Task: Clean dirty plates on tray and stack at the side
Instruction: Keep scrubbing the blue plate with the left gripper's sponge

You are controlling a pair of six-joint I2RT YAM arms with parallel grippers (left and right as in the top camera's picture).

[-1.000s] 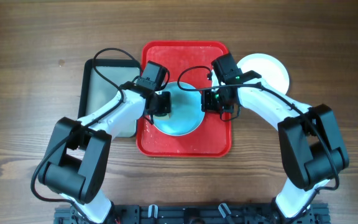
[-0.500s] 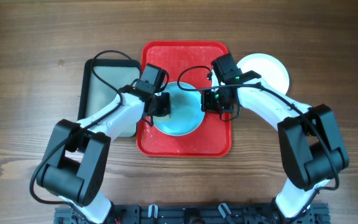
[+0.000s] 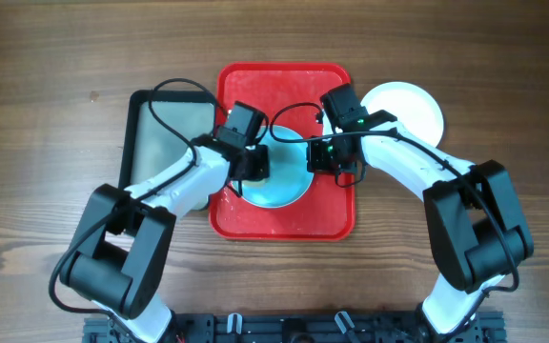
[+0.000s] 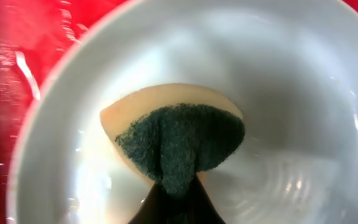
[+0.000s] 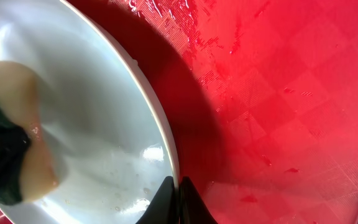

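Observation:
A light blue plate (image 3: pixel 284 179) lies in the middle of the red tray (image 3: pixel 284 221). My left gripper (image 3: pixel 258 164) is shut on a yellow sponge (image 4: pixel 179 140) with a dark green scrub face, pressed onto the plate's inside (image 4: pixel 291 93). My right gripper (image 3: pixel 318 160) is shut on the plate's right rim (image 5: pixel 166 140), one finger inside and one outside. In the right wrist view the sponge (image 5: pixel 11 155) shows at the far left and the wet tray (image 5: pixel 278 93) on the right. A white plate (image 3: pixel 413 110) sits on the table to the right of the tray.
A dark grey tray (image 3: pixel 160 129) lies just left of the red tray, partly under my left arm. Bare wooden table (image 3: pixel 55 86) surrounds both trays. Water drops glisten on the red tray's bumpy surface.
My left gripper has slid the sponge a little to the right, further onto the plate. The right gripper and the plate have stayed almost still.

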